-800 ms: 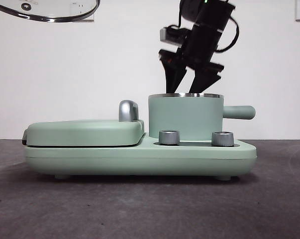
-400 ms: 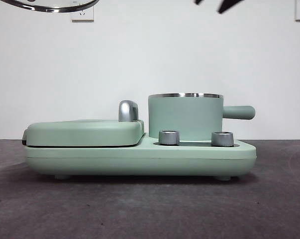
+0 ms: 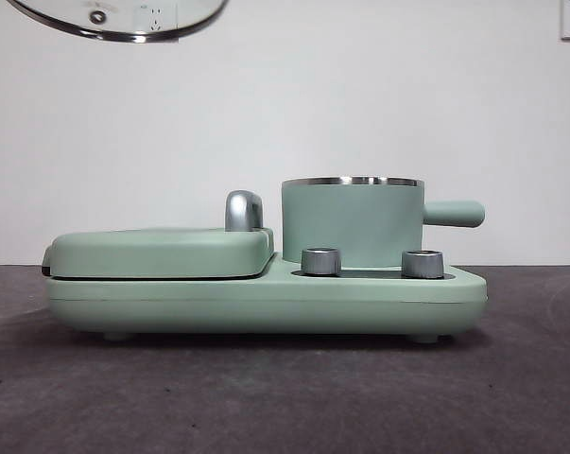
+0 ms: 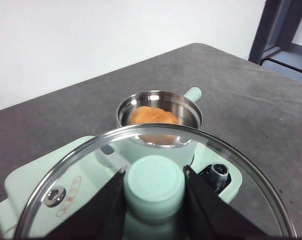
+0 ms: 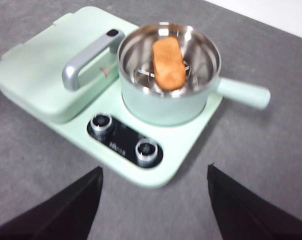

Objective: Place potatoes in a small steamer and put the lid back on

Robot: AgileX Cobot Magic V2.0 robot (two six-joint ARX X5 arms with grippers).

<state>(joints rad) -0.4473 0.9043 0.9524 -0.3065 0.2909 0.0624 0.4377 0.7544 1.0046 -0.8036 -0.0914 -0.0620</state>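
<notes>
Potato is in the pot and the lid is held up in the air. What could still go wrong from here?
The left gripper holds the lid only by its small knob, so the glass could tilt or slip on the way down. The lid hangs up and to one side of the small steamer, so it may land off its steel rim. The potato lies across the rack and might block the lid if it sits high.
</notes>
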